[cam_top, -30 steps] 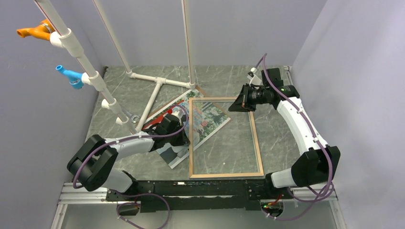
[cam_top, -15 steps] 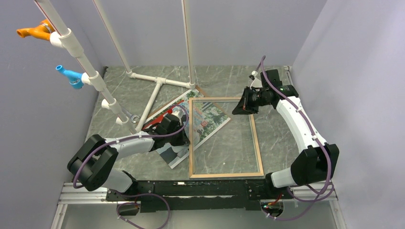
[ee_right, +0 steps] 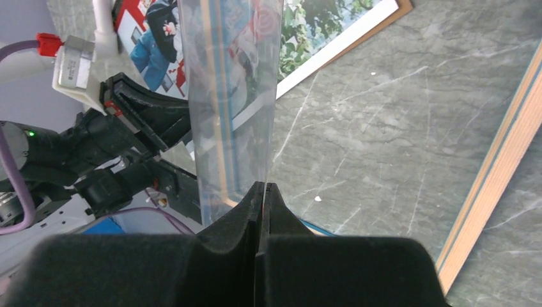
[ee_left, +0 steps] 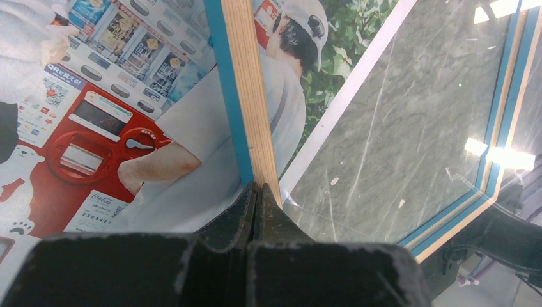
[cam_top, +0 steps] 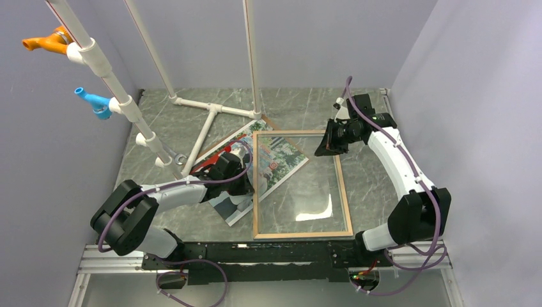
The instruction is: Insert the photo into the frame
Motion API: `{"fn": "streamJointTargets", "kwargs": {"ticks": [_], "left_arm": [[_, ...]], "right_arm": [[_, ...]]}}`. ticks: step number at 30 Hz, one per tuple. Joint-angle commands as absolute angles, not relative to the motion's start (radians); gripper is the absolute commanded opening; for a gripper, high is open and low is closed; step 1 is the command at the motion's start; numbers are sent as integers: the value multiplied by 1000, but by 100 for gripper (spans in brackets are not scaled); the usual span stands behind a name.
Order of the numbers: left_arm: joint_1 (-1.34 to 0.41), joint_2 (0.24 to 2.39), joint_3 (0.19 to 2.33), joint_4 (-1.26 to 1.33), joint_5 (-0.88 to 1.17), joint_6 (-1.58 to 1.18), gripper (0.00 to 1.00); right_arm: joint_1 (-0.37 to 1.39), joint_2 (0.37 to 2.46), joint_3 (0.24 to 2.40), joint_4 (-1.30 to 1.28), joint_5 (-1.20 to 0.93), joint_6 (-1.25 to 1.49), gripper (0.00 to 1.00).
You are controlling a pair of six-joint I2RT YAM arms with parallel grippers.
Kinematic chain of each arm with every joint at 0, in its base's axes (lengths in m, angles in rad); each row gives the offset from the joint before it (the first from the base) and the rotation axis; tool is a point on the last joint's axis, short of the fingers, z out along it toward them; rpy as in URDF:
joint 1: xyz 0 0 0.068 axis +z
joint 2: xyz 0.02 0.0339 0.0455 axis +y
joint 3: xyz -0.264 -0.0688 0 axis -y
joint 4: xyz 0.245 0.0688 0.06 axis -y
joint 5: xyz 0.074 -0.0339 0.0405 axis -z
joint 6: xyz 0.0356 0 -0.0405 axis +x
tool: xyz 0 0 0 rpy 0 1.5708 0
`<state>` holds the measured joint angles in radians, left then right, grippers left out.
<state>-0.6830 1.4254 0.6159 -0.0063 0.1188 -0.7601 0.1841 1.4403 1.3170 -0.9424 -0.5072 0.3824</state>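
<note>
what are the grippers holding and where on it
The left gripper pinches the frame by its left wooden rail; the right gripper pinches the edge of its clear pane, by the far right corner.

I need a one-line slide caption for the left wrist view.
Left gripper shut on the wooden rail of the frame, which lies across the photo.

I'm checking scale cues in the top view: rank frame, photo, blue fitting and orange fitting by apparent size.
1. frame
2. photo, partly covered by the frame and left arm
3. blue fitting and orange fitting: alike, and raised on the pipe nearer the camera, so unranked
</note>
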Motion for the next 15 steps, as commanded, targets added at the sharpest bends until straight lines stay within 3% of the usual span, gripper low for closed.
{"fn": "streamJointTargets", "kwargs": {"ticks": [1, 15], "left_arm": [[-684, 1495, 600, -66, 41, -715, 0], [-687, 1500, 600, -65, 41, -712, 0]], "right_arm": [[203, 1470, 1329, -1002, -461, 343, 0], [204, 1448, 1299, -1001, -441, 337, 15]]}}
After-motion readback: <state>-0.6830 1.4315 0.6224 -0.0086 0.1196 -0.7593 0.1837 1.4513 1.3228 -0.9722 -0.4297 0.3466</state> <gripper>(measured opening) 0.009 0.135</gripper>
